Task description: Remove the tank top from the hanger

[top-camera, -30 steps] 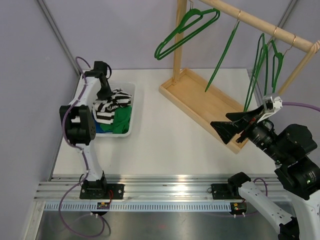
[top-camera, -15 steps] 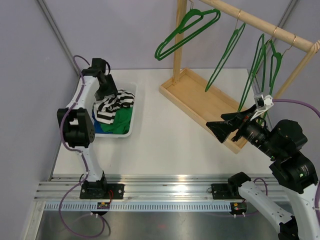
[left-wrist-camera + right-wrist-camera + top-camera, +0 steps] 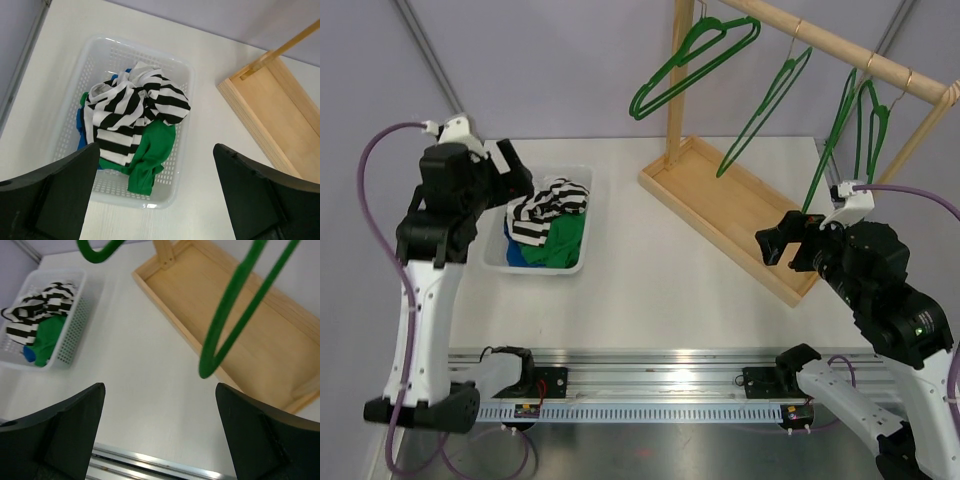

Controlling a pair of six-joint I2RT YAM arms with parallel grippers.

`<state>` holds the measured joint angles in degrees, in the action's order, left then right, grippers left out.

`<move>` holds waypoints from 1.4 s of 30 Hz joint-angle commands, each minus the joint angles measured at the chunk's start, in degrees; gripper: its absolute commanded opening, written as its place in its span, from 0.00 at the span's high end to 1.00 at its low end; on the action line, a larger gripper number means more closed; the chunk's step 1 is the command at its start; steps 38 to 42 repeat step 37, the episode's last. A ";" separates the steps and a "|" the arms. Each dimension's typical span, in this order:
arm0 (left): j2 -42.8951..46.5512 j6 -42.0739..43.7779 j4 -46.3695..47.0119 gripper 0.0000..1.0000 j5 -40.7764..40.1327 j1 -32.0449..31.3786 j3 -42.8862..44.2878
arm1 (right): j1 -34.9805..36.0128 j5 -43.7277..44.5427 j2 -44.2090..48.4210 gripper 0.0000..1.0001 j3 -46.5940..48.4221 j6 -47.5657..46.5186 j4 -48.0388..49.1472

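Note:
The black-and-white striped tank top (image 3: 548,208) (image 3: 130,112) (image 3: 37,310) lies crumpled in a white basket (image 3: 535,269) (image 3: 65,117), on top of green and blue clothes. Several green hangers (image 3: 695,58) (image 3: 235,310) hang bare from the wooden rail (image 3: 840,48). My left gripper (image 3: 516,178) (image 3: 156,150) is open above the basket, with nothing between its fingers. My right gripper (image 3: 772,240) (image 3: 160,387) is open over the table near the rack's tray, and a bare hanger dangles just beyond it.
The rack stands on a shallow wooden tray (image 3: 720,200) (image 3: 235,340) at the back right. The metal rail of the arm mounts (image 3: 650,365) runs along the near edge. Grey walls close in the left and the back.
My left gripper has opened, let go of the striped tank top into the basket, and risen away from it. The right arm has pulled back slightly and the hangers have swung.

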<state>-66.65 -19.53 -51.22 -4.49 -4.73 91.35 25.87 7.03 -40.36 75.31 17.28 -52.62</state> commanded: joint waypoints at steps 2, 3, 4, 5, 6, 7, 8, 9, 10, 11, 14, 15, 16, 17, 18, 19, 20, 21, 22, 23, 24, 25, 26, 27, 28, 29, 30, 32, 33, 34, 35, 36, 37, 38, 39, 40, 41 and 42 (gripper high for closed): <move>13.07 3.53 -1.60 0.01 -6.66 -0.54 -10.30 | 0.24 9.76 -1.74 0.01 1.59 -1.90 -4.24; 15.56 4.06 -1.86 0.01 -7.37 -0.54 -12.49 | 0.24 10.46 -1.83 0.00 1.77 -2.25 -4.85; 18.46 4.41 -2.21 0.01 -7.90 -0.63 -15.56 | 0.32 10.99 -2.00 0.01 2.03 -2.25 -5.29; 22.58 5.11 -3.87 0.01 -8.51 -0.63 -16.72 | 0.24 11.34 -2.18 0.01 2.56 -2.42 -6.08; 24.79 5.55 -5.02 0.01 -8.86 -0.63 -17.51 | 0.32 12.65 -2.27 0.01 2.82 -2.69 -6.44; 26.64 5.99 -5.81 0.01 -8.95 -0.63 -18.31 | 0.32 13.62 -2.27 0.01 3.00 -2.69 -7.05; 28.49 6.34 -6.43 0.01 -9.48 -1.15 -20.14 | 0.24 14.50 -2.09 0.00 3.18 -2.69 -7.41; 32.51 6.43 -6.70 0.01 -8.18 -2.20 -21.73 | 0.32 16.33 -1.48 0.00 2.83 -2.34 -8.02; 34.03 6.87 -6.70 0.01 -8.16 -2.30 -21.74 | 0.24 16.96 -1.48 0.00 2.83 -2.16 -8.20; 35.52 6.79 -7.05 0.01 -7.29 -2.39 -22.44 | 0.32 17.40 -0.35 0.00 2.04 -1.99 -8.11; 40.01 7.48 -8.46 0.01 -5.54 -3.78 -24.37 | 0.32 17.06 2.81 0.00 -0.15 -2.07 -7.32; 41.24 7.75 -8.28 0.01 -4.66 -4.14 -24.90 | 0.32 16.88 3.61 0.00 -0.60 -2.16 -7.41; 43.69 8.01 -8.19 0.01 -4.48 -5.02 -25.43 | 0.24 17.05 4.32 0.01 -0.86 -2.16 -7.58; 44.67 8.54 -8.11 0.01 -4.21 -5.37 -25.96 | 0.24 17.14 5.63 0.00 -1.30 -2.25 -8.02; 45.64 8.72 -8.10 0.01 -4.21 -5.72 -26.66 | 0.32 17.49 6.25 0.00 -1.57 -2.42 -8.28; 47.04 8.72 -8.10 0.01 -4.30 -6.51 -27.10 | 0.32 17.49 7.30 0.00 -1.74 -2.51 -8.46; 47.49 8.81 -8.37 0.01 -4.38 -6.78 -27.28 | 0.32 17.76 7.83 0.01 -2.18 -2.69 -8.81; 47.75 8.81 -8.46 0.01 -4.39 -7.13 -27.45 | 0.24 17.93 8.36 0.00 -2.62 -3.04 -8.99; 48.37 8.81 -8.37 0.01 -4.30 -7.57 -27.63 | 0.32 18.02 9.50 0.00 -3.41 -3.21 -9.08; 48.55 8.89 -8.02 0.01 -4.38 -7.83 -27.98 | 0.32 18.02 9.86 0.01 -3.76 -3.39 -8.99; 48.72 8.89 -7.93 0.01 -4.56 -8.10 -28.16 | 0.32 18.11 10.21 0.00 -4.11 -3.39 -8.99; 48.72 8.89 -7.75 0.01 -4.74 -8.36 -28.77 | 0.32 18.20 10.39 0.00 -4.46 -3.30 -8.99; 48.90 8.81 -7.49 0.01 -4.82 -8.45 -29.03 | 0.24 18.20 10.82 0.01 -4.90 -3.30 -9.08; 48.90 8.81 -7.49 0.01 -4.82 -8.54 -29.12 | 0.24 18.20 10.83 0.01 -4.99 -3.30 -9.17; 48.90 8.81 -7.32 0.01 -4.82 -8.54 -29.30 | 0.32 18.28 10.74 0.01 -5.17 -3.13 -9.17; 49.07 8.81 -7.14 0.01 -4.74 -8.54 -29.39 | 0.32 18.20 10.57 0.00 -5.17 -3.13 -9.34; 49.16 8.81 -7.14 0.01 -4.74 -8.54 -29.21 | 0.32 17.85 10.39 0.01 -5.17 -3.04 -9.34; 49.16 8.81 -7.14 0.01 -5.18 -8.54 -29.12 | 0.32 17.76 10.21 0.00 -4.91 -2.87 -9.52; 49.16 8.81 -7.05 0.01 -5.35 -8.54 -29.12 | 0.32 17.67 10.30 0.01 -4.91 -2.86 -9.52; 49.16 8.81 -7.05 0.01 -5.35 -8.54 -29.12 | 0.32 17.50 10.21 0.01 -4.91 -2.95 -9.43; 49.16 8.81 -6.96 0.01 -5.35 -8.54 -29.12 | 0.24 17.32 9.95 0.01 -4.91 -2.86 -9.60; 48.99 8.81 -6.96 0.01 -5.35 -8.54 -29.04 | 0.24 17.23 9.86 0.01 -4.91 -2.95 -9.61; 48.99 8.72 -6.87 0.01 -5.35 -8.54 -29.12 | 0.24 17.23 9.60 0.00 -4.91 -2.95 -9.61; 48.99 8.72 -6.87 0.01 -5.35 -8.54 -29.12 | 0.24 17.23 9.60 0.00 -4.91 -2.95 -9.61; 48.99 8.72 -6.87 0.01 -5.35 -8.54 -29.12 | 0.24 17.23 9.60 0.00 -4.91 -2.95 -9.61; 48.99 8.72 -6.87 0.01 -5.35 -8.54 -29.12 | 0.24 17.23 9.60 0.00 -4.91 -2.95 -9.61; 48.99 8.72 -6.87 0.01 -5.35 -8.54 -29.12 | 0.24 17.23 9.60 0.00 -4.91 -2.95 -9.61; 48.99 8.72 -6.87 0.01 -5.35 -8.54 -29.12 | 0.24 17.23 9.60 0.00 -4.91 -2.95 -9.61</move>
